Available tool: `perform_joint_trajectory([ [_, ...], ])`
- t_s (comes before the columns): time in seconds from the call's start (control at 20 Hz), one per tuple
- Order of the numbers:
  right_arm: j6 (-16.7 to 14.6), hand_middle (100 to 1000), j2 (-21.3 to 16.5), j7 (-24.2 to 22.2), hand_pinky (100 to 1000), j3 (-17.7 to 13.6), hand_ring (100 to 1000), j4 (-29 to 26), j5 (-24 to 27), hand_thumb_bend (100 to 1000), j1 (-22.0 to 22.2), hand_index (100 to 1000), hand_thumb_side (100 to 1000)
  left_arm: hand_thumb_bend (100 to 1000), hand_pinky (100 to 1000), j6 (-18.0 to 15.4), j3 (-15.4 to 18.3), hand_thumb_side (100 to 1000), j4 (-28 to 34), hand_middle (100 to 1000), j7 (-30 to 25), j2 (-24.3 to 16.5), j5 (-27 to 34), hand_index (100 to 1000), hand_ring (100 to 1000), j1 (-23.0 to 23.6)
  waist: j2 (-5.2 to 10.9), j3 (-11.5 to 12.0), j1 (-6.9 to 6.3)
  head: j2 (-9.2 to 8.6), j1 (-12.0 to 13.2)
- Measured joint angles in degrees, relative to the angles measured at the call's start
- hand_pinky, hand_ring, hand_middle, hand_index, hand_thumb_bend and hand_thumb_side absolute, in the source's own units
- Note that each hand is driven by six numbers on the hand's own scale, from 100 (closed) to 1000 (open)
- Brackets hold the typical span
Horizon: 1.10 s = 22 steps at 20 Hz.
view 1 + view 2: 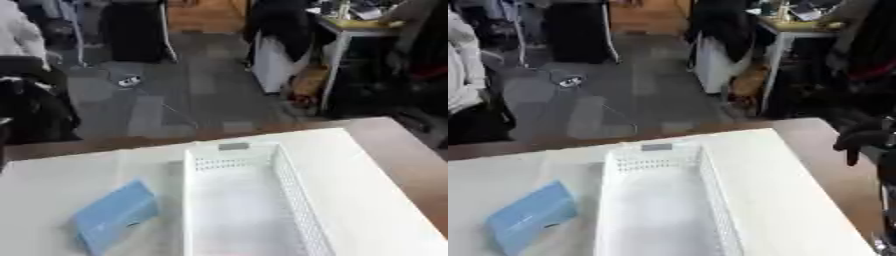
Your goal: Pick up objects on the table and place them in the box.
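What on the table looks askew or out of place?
Only the blue object stands out a little: it lies turned at an angle to the white basket, outside it on the left. The basket holds nothing and stands straight. Nothing looks spilled or damaged.

— How's the light?
— Soft, even, daylight-like. The white table [52, 180] glares, washing out the box [245, 200].
— Sharpness?
— Blurred throughout; the far room is dim and smeared, shadows faint.
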<state>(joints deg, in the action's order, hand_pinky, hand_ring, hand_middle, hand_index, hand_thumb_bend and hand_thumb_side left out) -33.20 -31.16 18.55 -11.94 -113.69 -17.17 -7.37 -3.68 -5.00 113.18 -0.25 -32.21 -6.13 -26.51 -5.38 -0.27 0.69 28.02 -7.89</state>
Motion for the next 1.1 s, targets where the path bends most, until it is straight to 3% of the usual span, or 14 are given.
perform_joint_trajectory([
  [0.15,-0.1,483,0.0,-1.1,204,-0.6,433,0.0,-1.2,100,0.3,581,1000,801,282,4.7,-0.9,870,-0.9,619,-4.3,-4.0,-5.9,818,479,-0.5,0.47,-0.3,-0.3,1.54,0.6],
  [0.35,-0.7,483,0.0,-4.1,203,-0.6,436,0.0,-3.3,100,0.4,580,991,802,308,7.5,-2.7,867,-4.1,644,-9.9,-8.7,-10.9,824,499,-2.4,0.85,-0.8,-0.58,2.57,1.1],
  [0.75,-0.7,482,0.0,-6.7,196,-0.6,434,0.0,-3.8,100,0.5,579,984,853,409,5.4,-6.9,843,-13.1,772,-23.0,-15.5,-17.9,872,580,-7.4,1.09,-1.4,-0.99,3.03,1.3],
  [0.8,-0.7,483,0.0,-6.9,194,-0.5,434,0.0,-3.8,100,0.5,579,985,876,412,5.0,-7.4,831,-14.1,748,-24.3,-15.8,-18.7,862,578,-7.9,1.1,-1.4,-1.0,3.06,1.3],
  [0.85,-0.7,482,0.0,-7.0,195,-0.5,434,0.0,-3.8,100,0.6,579,984,859,412,4.7,-7.9,840,-15.2,765,-25.5,-16.2,-19.6,869,581,-8.7,1.1,-1.5,-1.0,3.08,1.3],
  [0.9,-0.7,483,0.0,-7.2,192,-0.4,433,0.0,-3.8,100,0.7,579,985,907,408,4.4,-8.4,809,-16.2,756,-26.7,-16.3,-20.4,869,578,-9.6,1.11,-1.6,-1.01,3.1,1.3],
  [1.1,-0.6,482,0.0,-8.0,190,0.0,432,0.0,-3.8,100,1.0,578,973,948,357,4.3,-10.1,772,-21.3,795,-32.9,-16.5,-24.0,898,594,-13.0,1.17,-1.6,-1.12,3.49,1.3],
])
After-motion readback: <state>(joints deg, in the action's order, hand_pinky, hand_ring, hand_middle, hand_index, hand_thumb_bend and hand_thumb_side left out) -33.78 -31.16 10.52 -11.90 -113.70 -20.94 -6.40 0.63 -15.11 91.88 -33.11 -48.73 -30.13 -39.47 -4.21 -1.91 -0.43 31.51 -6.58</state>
